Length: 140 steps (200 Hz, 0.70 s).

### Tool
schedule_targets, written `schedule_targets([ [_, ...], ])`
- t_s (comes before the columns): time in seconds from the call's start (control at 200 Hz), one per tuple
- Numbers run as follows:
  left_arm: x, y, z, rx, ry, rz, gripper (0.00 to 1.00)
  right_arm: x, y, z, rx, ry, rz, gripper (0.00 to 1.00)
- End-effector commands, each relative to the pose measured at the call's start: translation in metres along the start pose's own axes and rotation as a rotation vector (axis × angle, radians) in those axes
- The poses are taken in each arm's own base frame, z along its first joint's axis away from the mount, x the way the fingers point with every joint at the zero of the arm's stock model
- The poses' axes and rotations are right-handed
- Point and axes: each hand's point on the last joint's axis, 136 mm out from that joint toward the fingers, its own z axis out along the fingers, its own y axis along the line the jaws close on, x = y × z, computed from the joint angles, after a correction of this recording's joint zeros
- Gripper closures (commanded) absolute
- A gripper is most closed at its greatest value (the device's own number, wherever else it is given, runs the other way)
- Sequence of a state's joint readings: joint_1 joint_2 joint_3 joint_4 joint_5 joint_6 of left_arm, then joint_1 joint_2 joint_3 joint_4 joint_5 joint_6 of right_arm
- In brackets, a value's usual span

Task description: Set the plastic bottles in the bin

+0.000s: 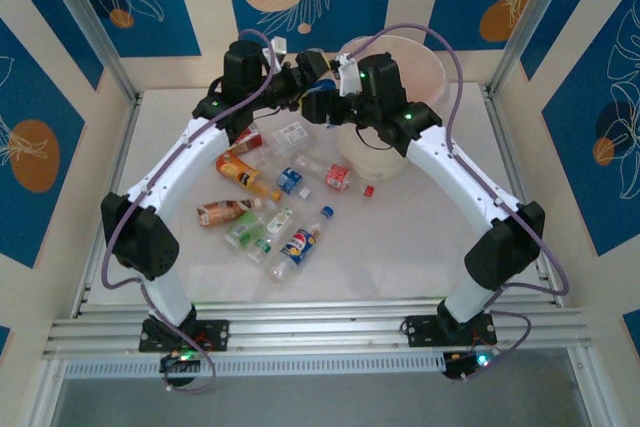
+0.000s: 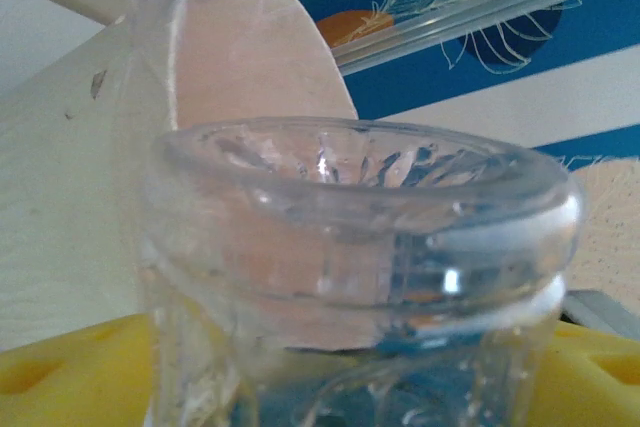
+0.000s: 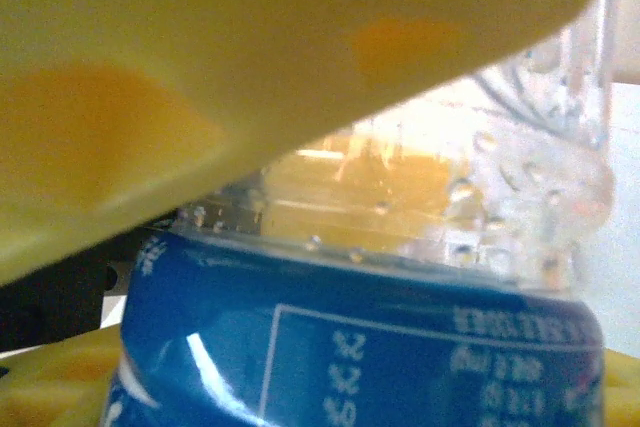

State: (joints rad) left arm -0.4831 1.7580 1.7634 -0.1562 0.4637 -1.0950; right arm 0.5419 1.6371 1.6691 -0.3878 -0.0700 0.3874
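Passing the bottle (image 3: 350, 347) rightward for the one-o'clock bin (image 1: 425, 57); my right fingers (image 3: 250, 47) pinch it, while I cannot tell the left fingers' grip.

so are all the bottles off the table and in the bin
No, several plastic bottles lie on the table in front of the bin.

Half hidden behind the right black wrist (image 1: 335, 97): round white bag-lined bin (image 1: 425, 72). Cut off below and blurred: clear blue-labelled plastic bottle (image 3: 380, 347).
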Motion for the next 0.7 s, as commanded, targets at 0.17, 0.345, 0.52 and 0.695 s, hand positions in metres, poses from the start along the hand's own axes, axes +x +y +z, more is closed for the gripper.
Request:
schedule_targets([
  [0.17,-0.017,-0.053,-0.036,0.049,-0.1,0.141,0.01,-0.023,-0.006,-0.029,0.075,-0.075,-0.033,0.54],
  [0.345,-0.03,-0.055,-0.075,-0.037,-0.227,0.227,0.0,-0.034,-0.022,-0.046,0.159,-0.105,-0.036,0.54],
  [0.52,-0.035,-0.05,-0.115,-0.118,-0.354,0.283,0.01,-0.05,-0.047,-0.065,0.273,-0.132,-0.028,0.54],
  [0.695,-0.025,-0.005,-0.14,-0.26,-0.419,0.267,0.0,-0.069,-0.079,-0.081,0.422,-0.153,-0.05,0.54],
])
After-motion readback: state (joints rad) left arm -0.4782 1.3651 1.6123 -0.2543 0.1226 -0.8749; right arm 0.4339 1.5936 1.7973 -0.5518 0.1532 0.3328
